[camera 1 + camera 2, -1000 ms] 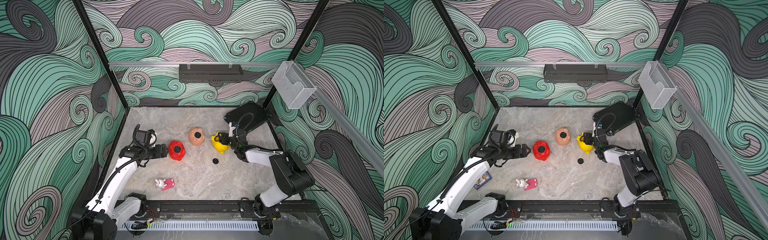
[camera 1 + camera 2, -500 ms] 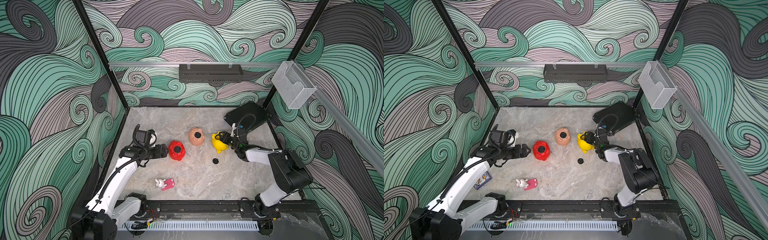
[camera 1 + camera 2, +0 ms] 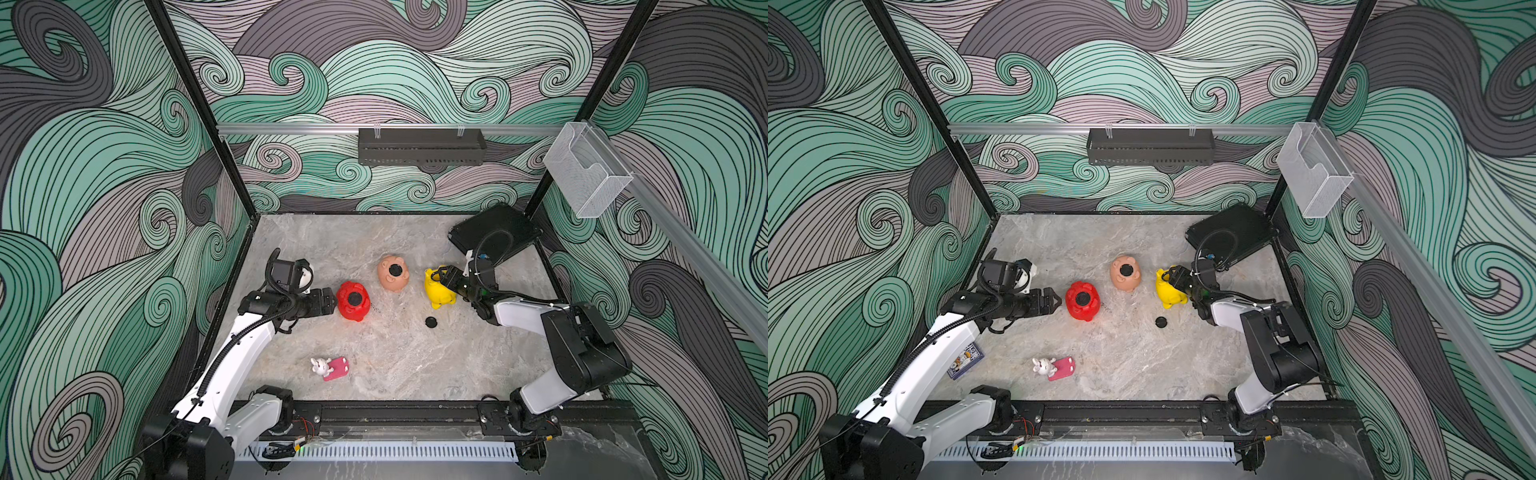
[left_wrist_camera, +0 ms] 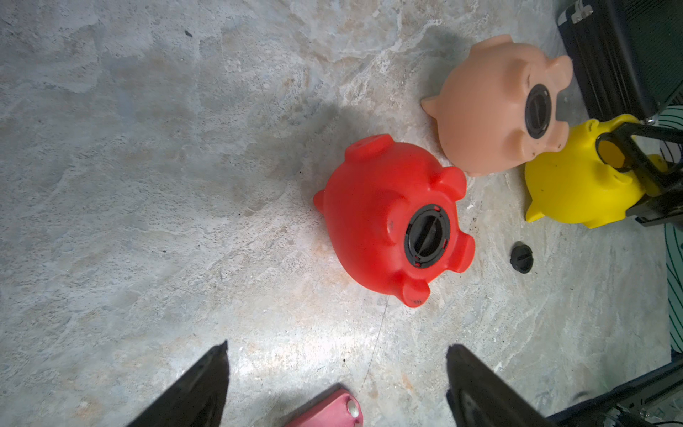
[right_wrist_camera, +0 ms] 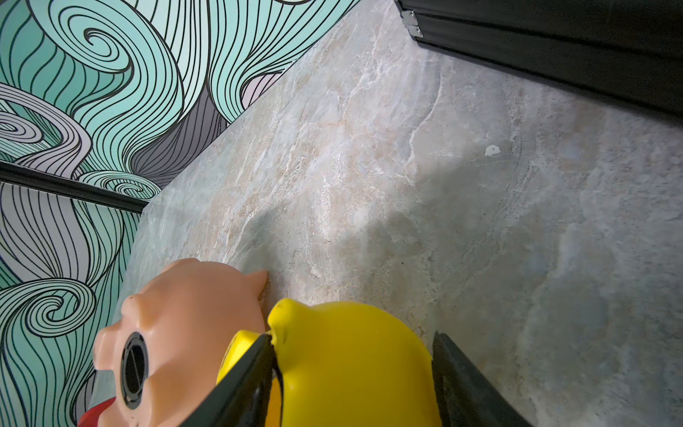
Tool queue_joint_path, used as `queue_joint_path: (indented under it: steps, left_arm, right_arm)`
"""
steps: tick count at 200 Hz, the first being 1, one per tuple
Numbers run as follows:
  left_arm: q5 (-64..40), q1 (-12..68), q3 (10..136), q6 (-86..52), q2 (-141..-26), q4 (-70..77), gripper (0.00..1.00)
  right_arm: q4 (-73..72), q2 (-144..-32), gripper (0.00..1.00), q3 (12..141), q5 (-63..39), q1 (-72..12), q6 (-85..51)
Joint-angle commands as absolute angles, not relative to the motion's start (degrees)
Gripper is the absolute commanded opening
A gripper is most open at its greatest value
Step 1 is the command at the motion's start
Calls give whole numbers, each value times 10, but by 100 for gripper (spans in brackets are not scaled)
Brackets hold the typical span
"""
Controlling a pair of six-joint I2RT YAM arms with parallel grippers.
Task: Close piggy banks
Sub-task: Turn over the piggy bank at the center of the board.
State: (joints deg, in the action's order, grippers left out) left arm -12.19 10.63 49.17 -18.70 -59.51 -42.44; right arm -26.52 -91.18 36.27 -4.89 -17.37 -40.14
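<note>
Three piggy banks lie belly-up on the marble table. The red one (image 3: pixel 353 301) (image 4: pixel 391 218) and the peach-pink one (image 3: pixel 392 272) (image 4: pixel 499 107) each have a black plug in the belly hole. The yellow one (image 3: pixel 438 291) (image 5: pixel 354 369) shows an unplugged hole. My right gripper (image 3: pixel 444 283) (image 5: pixel 351 336) is part open around the yellow pig, one finger at the hole's rim and the other on its side. A loose black plug (image 3: pixel 431 322) (image 4: pixel 521 257) lies just in front of it. My left gripper (image 3: pixel 332 301) (image 4: pixel 337 347) stands open just left of the red pig, holding nothing.
A white bunny toy (image 3: pixel 319 366) with a pink flat piece (image 3: pixel 337 368) lies near the front edge. A black case (image 3: pixel 494 235) fills the back right corner. A small card box (image 3: pixel 966 360) lies under the left arm. Patterned walls close in three sides.
My right gripper has shifted slightly on the yellow pig, its jaws standing a touch wider. The left arm and the other pigs have not moved.
</note>
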Motion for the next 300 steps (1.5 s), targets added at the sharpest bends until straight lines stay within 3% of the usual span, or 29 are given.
queue_joint_path:
  steps: [1,128,182,300]
  left_arm:
    - [-121,104,512,-202,-588,-432,91]
    - [-151,104,496,-230,-569,-399,92]
    - [-151,105,497,-238,-553,-400,92]
    - [-154,105,497,-255,-525,-401,93]
  right_arm:
    - [-198,-916,67,327,-59,-168,-406]
    - [-249,-937,66,313,-117,-155,-469]
    - [-221,-909,76,314,-117,-155,-459]
    - [-189,-848,83,313,-143,-110,-432]
